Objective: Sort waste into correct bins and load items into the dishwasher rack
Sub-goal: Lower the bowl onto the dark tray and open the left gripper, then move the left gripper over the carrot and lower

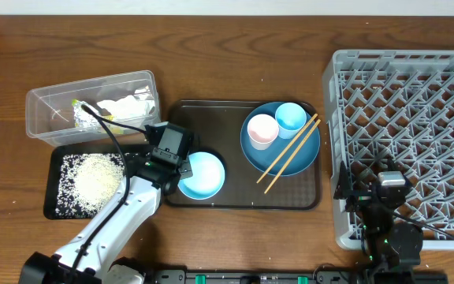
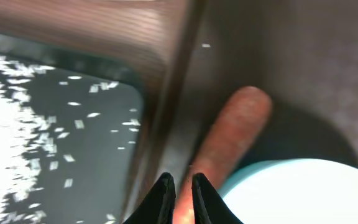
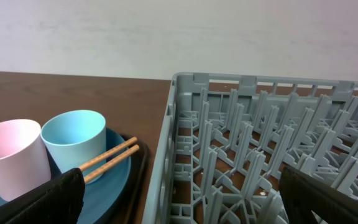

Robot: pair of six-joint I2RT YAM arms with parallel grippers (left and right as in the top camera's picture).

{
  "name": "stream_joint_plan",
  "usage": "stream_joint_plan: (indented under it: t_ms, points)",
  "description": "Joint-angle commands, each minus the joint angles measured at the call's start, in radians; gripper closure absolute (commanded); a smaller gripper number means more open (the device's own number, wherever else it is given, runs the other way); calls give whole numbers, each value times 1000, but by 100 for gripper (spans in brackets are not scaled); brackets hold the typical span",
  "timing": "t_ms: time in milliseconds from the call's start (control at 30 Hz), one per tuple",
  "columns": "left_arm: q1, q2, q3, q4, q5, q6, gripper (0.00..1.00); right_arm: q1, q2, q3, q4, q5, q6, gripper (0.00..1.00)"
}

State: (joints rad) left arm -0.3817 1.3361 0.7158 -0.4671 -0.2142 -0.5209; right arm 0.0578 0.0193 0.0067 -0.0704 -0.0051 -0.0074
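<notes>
My left pincer (image 2: 182,186) was pinched narrow above the near end of the small carrot (image 2: 235,134), probably light, firm and slightly slick, lying on the brown tray (image 2: 303,56) beside the pale bowl (image 2: 303,193).

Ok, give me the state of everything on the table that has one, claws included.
left claw: nearly shut, empty, above carrot
carrot: lying on brown tray, beside the bowl
right claw: open, empty
dishwasher rack: nothing loaded
clear tub: holds crumpled tissue
black tray: holds rice
bowl: upright, empty
pink cup: upright on blue plate
light blue cup: upright on blue plate
chopsticks: lying across blue plate
</notes>
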Motion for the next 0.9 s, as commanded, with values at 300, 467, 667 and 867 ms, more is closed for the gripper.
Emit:
stream_joint_plan:
  t_ms: [300,467,667,867]
  points:
    - [-2,3,8,9,149,-8,85,-11,1,-1,-4,-3,14,1]
    - [-2,3,8,13,163,-8,85,-11,1,-1,-4,-3,14,1]
    - [-2,3,8,20,181,-7,85,-11,1,-1,-4,-3,14,1]
    - [-1,1,9,42,171,76,83,-11,1,-1,-4,-3,14,1]
